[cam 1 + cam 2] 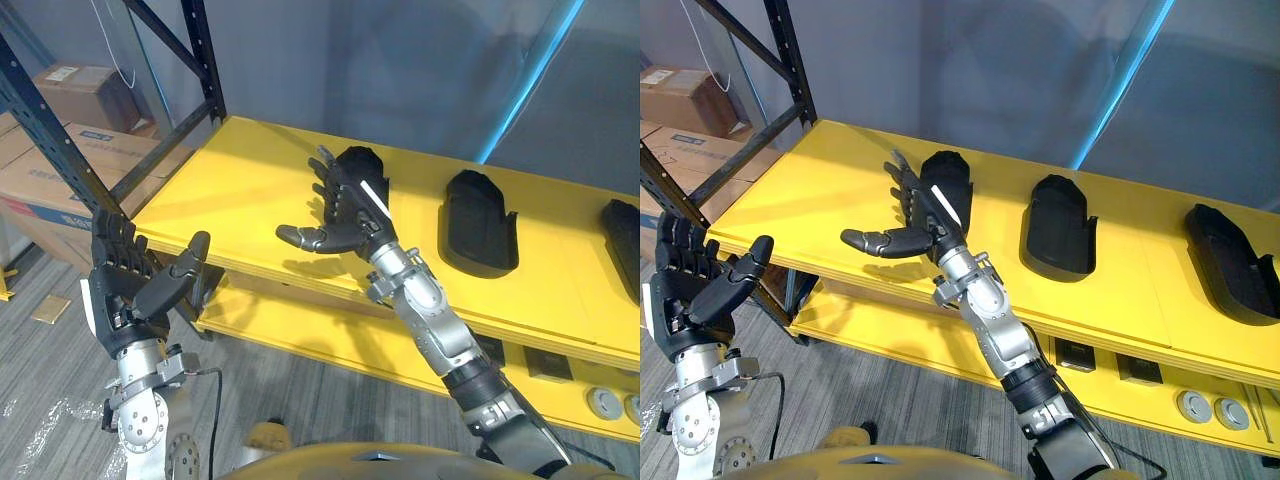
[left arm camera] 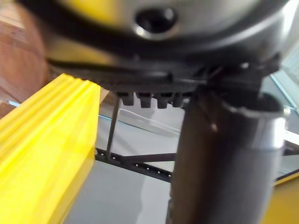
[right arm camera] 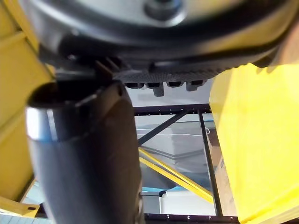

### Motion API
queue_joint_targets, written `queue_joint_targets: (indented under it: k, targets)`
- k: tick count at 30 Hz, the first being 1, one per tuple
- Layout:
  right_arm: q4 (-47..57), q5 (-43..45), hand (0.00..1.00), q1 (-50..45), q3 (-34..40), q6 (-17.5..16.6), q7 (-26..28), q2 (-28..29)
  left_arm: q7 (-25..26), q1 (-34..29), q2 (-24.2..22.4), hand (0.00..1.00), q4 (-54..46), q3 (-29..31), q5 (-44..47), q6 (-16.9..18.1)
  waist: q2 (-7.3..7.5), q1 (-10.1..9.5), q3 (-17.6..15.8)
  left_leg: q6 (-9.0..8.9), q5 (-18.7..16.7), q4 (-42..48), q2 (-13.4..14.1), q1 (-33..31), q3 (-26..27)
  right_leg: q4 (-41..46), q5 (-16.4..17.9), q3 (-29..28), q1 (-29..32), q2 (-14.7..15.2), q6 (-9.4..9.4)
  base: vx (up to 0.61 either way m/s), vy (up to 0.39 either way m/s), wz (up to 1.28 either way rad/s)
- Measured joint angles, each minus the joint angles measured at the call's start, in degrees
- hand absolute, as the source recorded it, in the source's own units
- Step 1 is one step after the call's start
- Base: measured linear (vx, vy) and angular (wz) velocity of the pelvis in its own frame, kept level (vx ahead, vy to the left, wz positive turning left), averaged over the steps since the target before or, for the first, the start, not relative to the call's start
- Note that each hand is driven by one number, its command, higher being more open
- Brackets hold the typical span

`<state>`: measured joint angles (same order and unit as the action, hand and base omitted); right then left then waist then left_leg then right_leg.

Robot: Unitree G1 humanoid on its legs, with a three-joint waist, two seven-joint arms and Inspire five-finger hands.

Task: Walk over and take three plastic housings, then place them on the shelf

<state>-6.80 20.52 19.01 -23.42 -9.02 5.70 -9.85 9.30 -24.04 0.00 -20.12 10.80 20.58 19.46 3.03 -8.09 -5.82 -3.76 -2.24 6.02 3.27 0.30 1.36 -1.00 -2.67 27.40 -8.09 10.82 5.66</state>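
Three black plastic housings lie in a row on the yellow shelf (image 1: 250, 170): the left one (image 1: 362, 162), the middle one (image 1: 480, 222) and the right one (image 1: 1230, 250). My right hand (image 1: 345, 210) hovers open over the shelf, just in front of the left housing. Its fingers are straight, its thumb (image 1: 305, 237) sticks out sideways, and it holds nothing. I cannot tell whether the fingers touch the housing. My left hand (image 1: 125, 275) is raised at the lower left, in front of the shelf's edge. It is open and empty, with its thumb (image 2: 219, 158) extended.
Dark blue rack uprights (image 1: 205, 60) and braces stand at the shelf's left end. Cardboard boxes (image 1: 60, 170) are stacked on the floor beyond them. A lower yellow shelf (image 1: 300, 335) holds small dark boxes (image 1: 1075, 355) and round grey parts (image 1: 1195, 405). A grey wall backs the rack.
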Motion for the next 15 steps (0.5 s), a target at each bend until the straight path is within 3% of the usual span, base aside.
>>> queue_joint_targets:
  k: [2, 4, 8, 11, 15]
  targets:
    - [-0.3, -2.8, 1.00, 1.5, -0.4, 0.0, -1.9, 1.0, 0.1, 0.3, 0.0, 1.00, 0.0, -0.6, 0.0, -0.4, -0.04, -0.25, 0.0, -0.09, -0.1, 0.3, 0.1, -0.3, -0.2, 0.0, 0.0, 0.2, 0.0, -0.1, -0.05, 0.01, 0.003, 0.05]
    - [-1.1, -14.0, 1.00, 4.2, -0.6, 0.7, -5.2, 1.6, 0.0, 0.8, 0.0, 1.00, 0.0, -1.8, -0.1, -1.1, -0.17, -0.64, -0.1, -0.10, -0.6, 0.9, 0.1, -0.8, -0.2, 0.0, 0.1, 0.3, 0.0, -0.1, -0.14, 0.00, 0.000, 0.00]
    - [-1.7, -25.7, 1.00, 5.3, -0.8, 1.9, -7.4, 0.6, 0.1, 1.1, 0.0, 1.00, 0.0, -2.1, -0.5, -1.1, -0.19, -1.00, -0.1, 0.02, -0.9, 1.3, 0.1, -0.8, -0.1, 0.2, 0.5, 0.3, 0.0, 0.0, -0.72, 0.00, 0.000, 0.00]
    - [-1.1, -30.9, 1.00, 4.8, -0.6, 2.6, -6.8, -4.5, 0.1, 1.0, 0.4, 1.00, 0.2, -2.0, -0.4, -1.1, -0.17, -0.94, -0.2, 0.01, -1.3, 2.3, 0.1, -1.2, -0.1, 0.3, 0.4, 0.3, 0.0, 0.0, -0.67, 0.00, 0.000, 0.00]
    - [3.8, -31.5, 1.00, 3.8, 0.5, 3.8, -3.7, -11.9, 0.1, 1.0, 1.0, 1.00, 2.0, -1.7, -0.1, -1.0, -0.45, -0.18, -1.0, 0.02, -2.8, 4.3, 0.6, -1.8, 1.0, 0.7, 0.5, -1.1, 0.5, -0.1, -0.71, -0.02, 0.032, -0.15]
